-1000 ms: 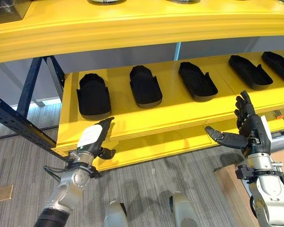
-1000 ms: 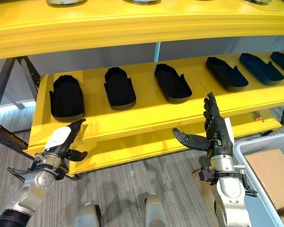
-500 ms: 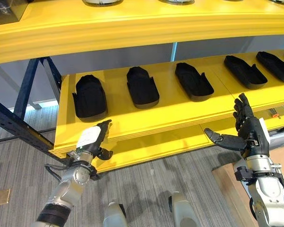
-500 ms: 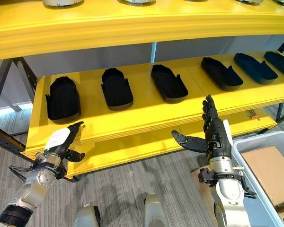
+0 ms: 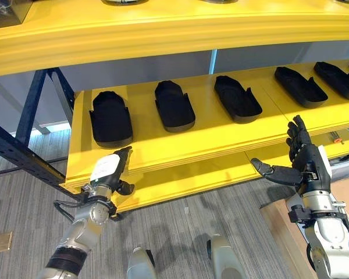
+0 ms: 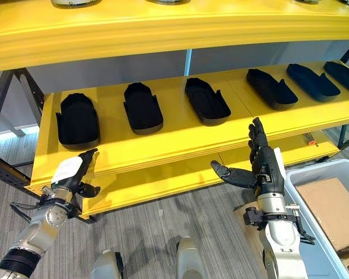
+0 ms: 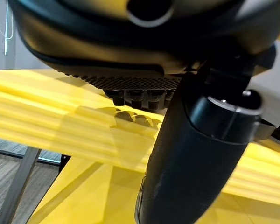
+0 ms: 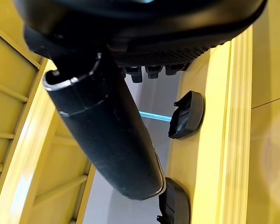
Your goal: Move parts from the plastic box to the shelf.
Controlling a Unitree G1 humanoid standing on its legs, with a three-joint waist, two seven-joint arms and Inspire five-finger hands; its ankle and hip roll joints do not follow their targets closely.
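- Six black parts [image 6: 142, 107] already set in a row along the yellow shelf [image 6: 180, 142].
- Left robot hand [image 5: 111, 173] empty at the shelf's front edge, fingers loosely extended.
- Right robot hand [image 6: 260, 165] spread wide, holding nothing.
- Grey plastic box [image 6: 331, 224] at lower right; inside, just a brown cardboard sheet [image 6: 328, 206] seen.
- Judged near finished, or another fetch due.

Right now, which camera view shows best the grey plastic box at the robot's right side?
The right eye view: the plastic box shows its pale rim and a brown cardboard sheet lying inside. In the left eye view a slim part of it shows at the right edge, behind the right hand. The wrist views face the yellow shelf instead.
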